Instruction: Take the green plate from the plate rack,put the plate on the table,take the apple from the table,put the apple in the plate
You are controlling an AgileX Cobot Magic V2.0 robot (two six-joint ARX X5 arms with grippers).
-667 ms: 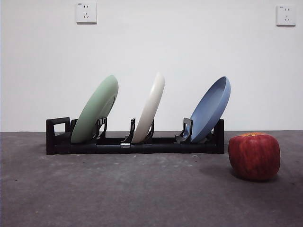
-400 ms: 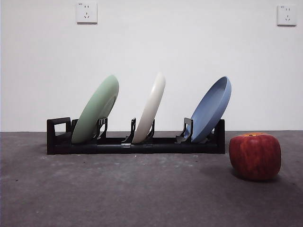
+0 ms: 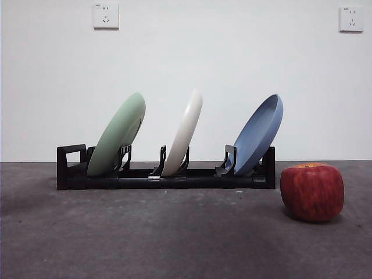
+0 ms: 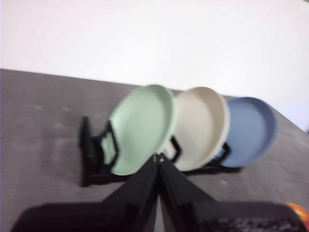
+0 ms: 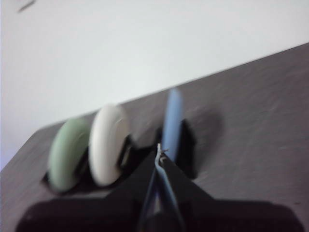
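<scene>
A bare test setup: a rough grey table against a plain white wall with two sockets.

Both wrist views blurred, apple cut off at left wrist picture's corner.

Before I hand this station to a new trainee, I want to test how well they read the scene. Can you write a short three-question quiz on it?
1. True or false: the green plate stands in the plate rack.
2. Which plate stands nearest the apple in the front view? A) green B) cream-white C) blue
3. Fill in: the apple rests on the ____, outside the rack.

Key:
1. True. It leans in the slot by the boxy end, untouched.
2. C. The blue plate is at the apple's end; the cream-white plate is in the middle.
3. Table.
</scene>
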